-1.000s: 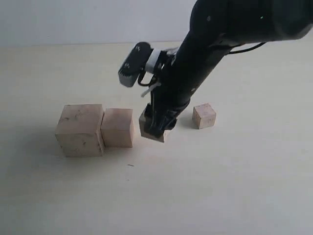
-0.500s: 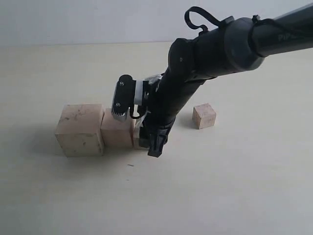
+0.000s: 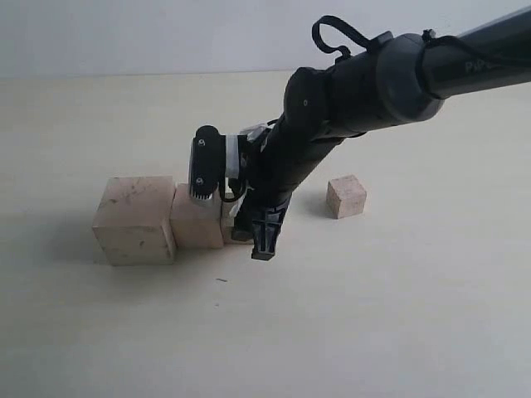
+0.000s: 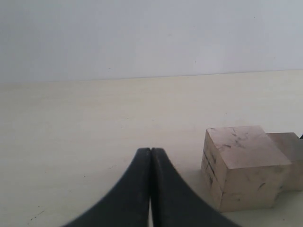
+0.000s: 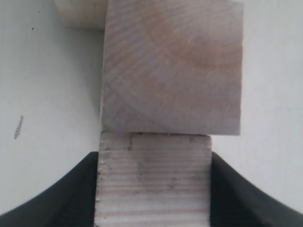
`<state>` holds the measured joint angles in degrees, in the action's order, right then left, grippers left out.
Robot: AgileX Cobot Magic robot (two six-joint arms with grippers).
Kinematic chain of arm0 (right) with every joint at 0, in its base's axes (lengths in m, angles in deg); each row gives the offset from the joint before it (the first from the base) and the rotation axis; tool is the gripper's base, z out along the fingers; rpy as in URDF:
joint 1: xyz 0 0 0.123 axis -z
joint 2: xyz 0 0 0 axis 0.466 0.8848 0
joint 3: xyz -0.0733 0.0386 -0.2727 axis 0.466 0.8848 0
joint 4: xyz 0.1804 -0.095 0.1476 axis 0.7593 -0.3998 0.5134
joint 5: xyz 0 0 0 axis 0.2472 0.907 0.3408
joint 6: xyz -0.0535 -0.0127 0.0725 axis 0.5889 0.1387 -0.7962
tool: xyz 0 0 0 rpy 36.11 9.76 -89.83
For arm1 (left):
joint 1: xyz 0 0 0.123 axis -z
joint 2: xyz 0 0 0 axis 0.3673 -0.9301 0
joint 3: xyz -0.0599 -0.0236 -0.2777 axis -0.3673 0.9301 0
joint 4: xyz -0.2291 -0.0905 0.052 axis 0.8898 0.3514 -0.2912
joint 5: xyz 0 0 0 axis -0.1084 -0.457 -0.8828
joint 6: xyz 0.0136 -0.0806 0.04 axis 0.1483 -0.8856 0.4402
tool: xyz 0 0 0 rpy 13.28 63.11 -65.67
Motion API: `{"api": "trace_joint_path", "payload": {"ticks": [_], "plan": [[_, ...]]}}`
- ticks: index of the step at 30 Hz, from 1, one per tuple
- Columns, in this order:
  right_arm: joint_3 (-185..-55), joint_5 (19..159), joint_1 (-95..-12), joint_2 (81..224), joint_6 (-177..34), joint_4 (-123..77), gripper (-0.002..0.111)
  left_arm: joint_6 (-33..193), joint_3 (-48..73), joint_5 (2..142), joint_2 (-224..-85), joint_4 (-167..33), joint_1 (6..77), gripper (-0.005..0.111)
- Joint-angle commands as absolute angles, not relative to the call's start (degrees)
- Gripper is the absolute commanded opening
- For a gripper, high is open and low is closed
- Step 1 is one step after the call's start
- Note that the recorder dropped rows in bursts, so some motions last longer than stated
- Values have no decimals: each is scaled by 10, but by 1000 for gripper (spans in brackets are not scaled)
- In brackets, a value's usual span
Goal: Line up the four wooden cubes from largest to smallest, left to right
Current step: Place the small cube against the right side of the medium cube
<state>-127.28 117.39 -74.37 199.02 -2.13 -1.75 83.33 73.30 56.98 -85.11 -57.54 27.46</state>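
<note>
The right tool (image 3: 262, 235) is down at the row of wooden cubes, its dark arm (image 3: 357, 83) reaching across from the right of the exterior view, and it pinches the third cube (image 3: 229, 222) between its two black fingers (image 5: 71, 198). In the right wrist view that cube (image 5: 154, 182) fills the gap between the fingers, and its far edge meets the side of the second cube (image 5: 173, 66), so the two look to be touching. A corner of the largest cube (image 5: 80, 14) shows beyond. From the exterior view the third cube is mostly hidden behind the tool; whether it sits flat on the table (image 3: 373, 315) I cannot tell. The largest cube (image 3: 135, 220), which has dark marks on its faces, stands at the left end of the row with the second cube (image 3: 197, 217) pressed against its right side. The smallest cube (image 3: 346, 196) sits alone on the table, well apart to the right of the tool and slightly farther back. The left tool (image 4: 150, 158) has its fingers pressed together with nothing between them, well up over the bare table, with the largest cube (image 4: 244, 165) near it and the second cube (image 4: 289, 158) just behind that one.
</note>
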Motion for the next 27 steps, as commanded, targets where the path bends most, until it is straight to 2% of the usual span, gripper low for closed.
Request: {"api": "trace_joint_path", "payload": {"ticks": [1,8,12,17,19,25,27], "plan": [[-1269,1176,-744,2007,-11,-28,0,832,733,572,-847,-570,274,0],[-1269,1167,-744,2007,-10,-26,0,832,733,572,-847,-570,274,0],[-1269,1151,-744,2007,-10,-26,8,832,733,572,-847,-570,274,0],[-1269,1146,-744,2007,-10,-26,31,832,733,572,-847,-570,274,0],[-1269,1146,-744,2007,-10,-26,49,832,733,572,-847,-570,274,0],[-1269,1160,-744,2007,1,-25,72,832,733,572,-847,-570,274,0],[-1269,1150,-744,2006,1,-25,76,832,733,572,-847,-570,274,0]]}}
